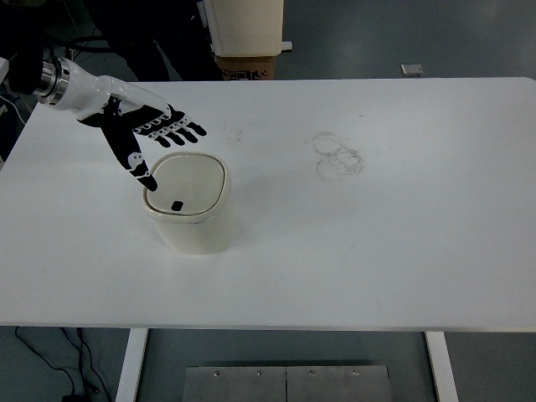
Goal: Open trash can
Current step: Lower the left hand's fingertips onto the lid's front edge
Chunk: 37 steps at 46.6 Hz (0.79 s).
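Trash can (191, 203) under spread left hand (144, 134)

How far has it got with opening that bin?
Done: the left hand has reached the bin, fingers spread. In hand: its thumb sits at the lid's left edge. Left: the lid is closed and needs opening.

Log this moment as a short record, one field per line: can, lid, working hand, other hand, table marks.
can: small cream trash can, upright on the white table, left of centre
lid: closed, flat, with a small dark button near its front edge
working hand: left hand, fingers spread, holding nothing; thumb tip at the lid's left rim, contact unclear
other hand: right not in view
table marks: faint ring stains right of the can
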Tool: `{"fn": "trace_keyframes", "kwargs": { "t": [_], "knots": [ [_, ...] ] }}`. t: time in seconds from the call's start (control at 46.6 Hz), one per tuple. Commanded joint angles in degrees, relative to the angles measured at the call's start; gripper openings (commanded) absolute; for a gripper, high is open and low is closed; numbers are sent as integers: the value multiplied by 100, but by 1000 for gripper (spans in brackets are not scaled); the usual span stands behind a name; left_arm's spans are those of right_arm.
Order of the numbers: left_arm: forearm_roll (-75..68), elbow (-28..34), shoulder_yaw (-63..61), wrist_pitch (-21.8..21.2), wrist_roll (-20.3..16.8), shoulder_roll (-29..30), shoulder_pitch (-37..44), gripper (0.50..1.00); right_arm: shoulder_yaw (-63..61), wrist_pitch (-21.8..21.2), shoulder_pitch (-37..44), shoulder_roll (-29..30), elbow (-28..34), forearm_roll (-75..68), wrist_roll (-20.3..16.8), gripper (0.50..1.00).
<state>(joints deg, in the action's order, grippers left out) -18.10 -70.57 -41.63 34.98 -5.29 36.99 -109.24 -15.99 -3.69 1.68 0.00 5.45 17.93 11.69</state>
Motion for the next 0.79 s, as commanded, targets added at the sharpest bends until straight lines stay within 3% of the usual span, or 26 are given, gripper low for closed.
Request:
{"fn": "trace_keyframes", "kwargs": {
  "t": [0.0, 0.772],
  "knots": [
    [0, 17, -91, 2, -7, -8, 157, 1000, 8, 0, -1, 0, 0, 0, 0, 991],
    [26, -264, -583, 2, -34, -175, -748, 1000, -1, 0, -1, 0, 0, 0, 0, 991]
  ]
}}
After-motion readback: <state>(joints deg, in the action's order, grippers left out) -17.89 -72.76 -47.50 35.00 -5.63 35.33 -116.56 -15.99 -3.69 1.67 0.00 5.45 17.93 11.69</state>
